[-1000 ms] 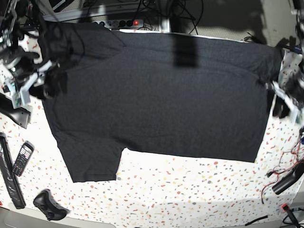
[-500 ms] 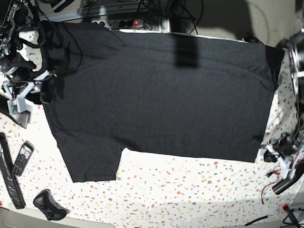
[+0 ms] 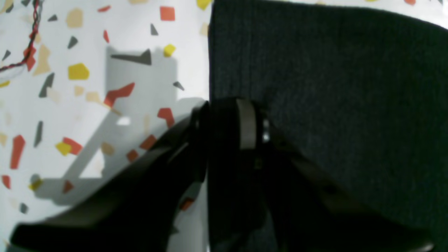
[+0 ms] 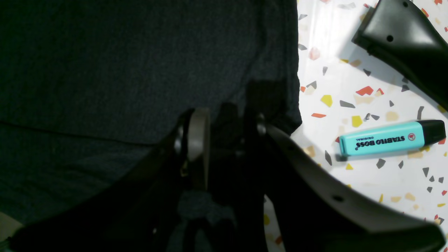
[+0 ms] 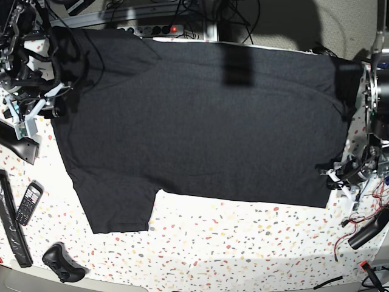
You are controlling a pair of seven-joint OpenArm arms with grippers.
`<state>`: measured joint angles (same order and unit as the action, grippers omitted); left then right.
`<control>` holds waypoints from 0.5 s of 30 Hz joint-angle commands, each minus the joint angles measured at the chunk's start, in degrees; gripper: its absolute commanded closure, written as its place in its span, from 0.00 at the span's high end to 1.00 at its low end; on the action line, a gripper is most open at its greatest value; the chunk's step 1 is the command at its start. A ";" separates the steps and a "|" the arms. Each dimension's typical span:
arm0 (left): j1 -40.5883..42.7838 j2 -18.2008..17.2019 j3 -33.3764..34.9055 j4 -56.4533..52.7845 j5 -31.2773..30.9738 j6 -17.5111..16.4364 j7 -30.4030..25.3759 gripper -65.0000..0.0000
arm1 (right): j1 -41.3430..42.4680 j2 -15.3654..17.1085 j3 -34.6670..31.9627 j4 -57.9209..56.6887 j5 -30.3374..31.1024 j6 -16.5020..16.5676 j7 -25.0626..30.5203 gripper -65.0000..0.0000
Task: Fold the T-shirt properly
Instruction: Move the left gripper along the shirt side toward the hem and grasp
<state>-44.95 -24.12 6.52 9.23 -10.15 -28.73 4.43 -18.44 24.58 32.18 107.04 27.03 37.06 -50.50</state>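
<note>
The black T-shirt [image 5: 206, 121] lies spread flat, plain side up, over most of the speckled table. My left gripper [image 5: 336, 175] is at its lower right hem corner. In the left wrist view [image 3: 224, 129] its jaws stand close together astride the T-shirt's [image 3: 332, 87] straight edge, one finger on the table side and one on the cloth. My right gripper [image 5: 53, 111] is at the left edge, below the far sleeve. In the right wrist view [image 4: 227, 129] it is part open and empty, well above the T-shirt [image 4: 122, 70] near its edge.
A turquoise highlighter [image 4: 385, 141] and a black stand [image 4: 402, 38] lie just beside the right gripper. A phone [image 5: 28, 204], a black bar [image 5: 12, 225] and a black controller [image 5: 61, 261] sit at front left. Red wires [image 5: 364, 213] lie at right, a power strip [image 5: 158, 28] at the back.
My left gripper has come down from the shirt's right side edge to the lower right hem corner and in onto it. My right gripper has shifted a little left at the left edge.
</note>
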 commanded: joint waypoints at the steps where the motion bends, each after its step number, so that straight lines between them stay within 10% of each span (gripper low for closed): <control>1: -1.20 -0.31 -0.04 0.70 -0.35 -0.22 -2.12 0.24 | 0.50 0.98 0.44 0.83 0.72 0.22 1.44 0.26; 15: -2.95 -0.57 -0.04 0.72 -0.37 -0.17 -8.35 0.28 | 0.50 0.96 0.44 0.83 0.68 0.22 1.42 0.26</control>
<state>-45.50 -23.70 6.52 9.15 -9.87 -28.82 -2.22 -18.41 24.58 32.18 107.04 27.03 37.06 -50.39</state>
